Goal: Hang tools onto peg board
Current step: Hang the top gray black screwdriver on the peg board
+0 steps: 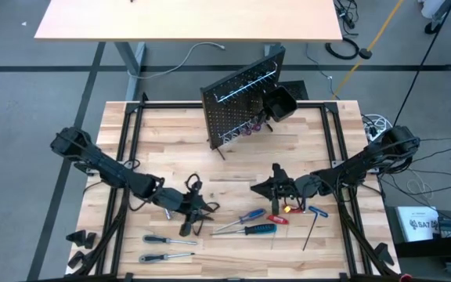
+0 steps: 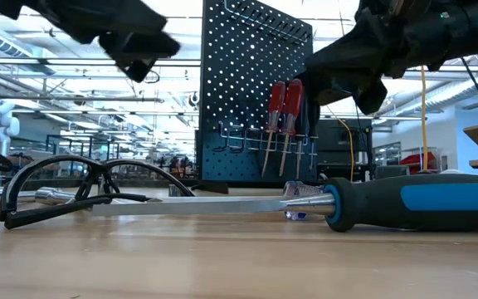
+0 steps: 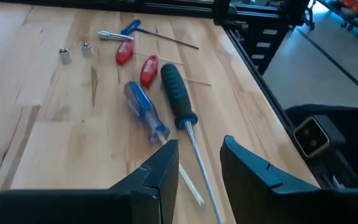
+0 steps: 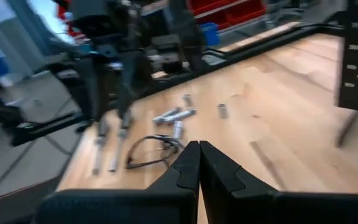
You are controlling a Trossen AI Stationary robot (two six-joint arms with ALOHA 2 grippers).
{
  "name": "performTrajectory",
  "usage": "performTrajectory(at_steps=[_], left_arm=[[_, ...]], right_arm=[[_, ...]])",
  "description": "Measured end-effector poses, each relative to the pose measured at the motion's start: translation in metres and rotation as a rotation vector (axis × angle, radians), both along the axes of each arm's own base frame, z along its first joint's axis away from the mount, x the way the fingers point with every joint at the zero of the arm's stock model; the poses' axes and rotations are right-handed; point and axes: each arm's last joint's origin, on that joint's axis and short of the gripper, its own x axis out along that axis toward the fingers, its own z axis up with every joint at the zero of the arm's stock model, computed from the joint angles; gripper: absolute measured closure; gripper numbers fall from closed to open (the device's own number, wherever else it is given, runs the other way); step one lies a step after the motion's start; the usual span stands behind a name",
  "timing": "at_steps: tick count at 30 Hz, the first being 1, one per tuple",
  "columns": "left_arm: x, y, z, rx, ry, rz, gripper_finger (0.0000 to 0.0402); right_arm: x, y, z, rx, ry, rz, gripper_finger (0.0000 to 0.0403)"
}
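Left gripper (image 3: pixel 196 163) hangs jaws spread, empty, teal-handled screwdriver (image 3: pixel 178 95) shaft running just ahead between them, likely lined up for pickup; right gripper (image 4: pixel 199 163) pressed together, empty; peg board (image 1: pixel 241 106) far beyond, red screwdrivers (image 2: pixel 283 105) already hung

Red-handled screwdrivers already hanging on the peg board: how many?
2. Both red-handled screwdrivers hang side by side on the lower hook row of the peg board, handles up. Others may be hidden behind the arm in front.

table (image 1: pixel 233 157): pale matt wood | peg board (image 1: pixel 237 106): black perforated metal | screwdriver shaft (image 2: pixel 189 205): shiny metal
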Motion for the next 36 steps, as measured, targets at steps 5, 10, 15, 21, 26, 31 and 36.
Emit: performTrajectory(at_steps=[5,10,15,21,26,31,36], left_arm=[[0.014,-0.003,-0.003,0.01,0.005,0.012,0.0281],[0.024,-0.003,-0.012,0.025,0.032,0.026,0.0281],[0.032,-0.007,-0.016,0.027,0.041,0.024,0.0281],[0.039,-0.012,-0.01,0.017,0.025,0.015,0.0281],[0.041,-0.013,-0.007,0.017,0.018,-0.005,0.0281],[0.035,-0.014,-0.014,-0.011,0.127,-0.072,0.0281],[0.021,-0.017,-0.02,-0.187,0.371,-0.081,0.0281]], right_arm=[[-0.007,0.001,0.016,0.027,-0.045,0.092,0.0403],[-0.018,0.005,0.031,0.019,-0.079,0.133,0.0403],[-0.029,0.011,0.042,-0.014,-0.12,0.133,0.0403],[-0.037,0.016,0.051,-0.041,-0.158,0.125,0.0403],[-0.042,0.02,0.055,-0.041,-0.174,0.121,0.0403],[-0.045,0.025,0.049,-0.065,-0.12,0.155,0.0403],[-0.051,0.022,0.047,-0.118,-0.053,0.16,0.0403]])
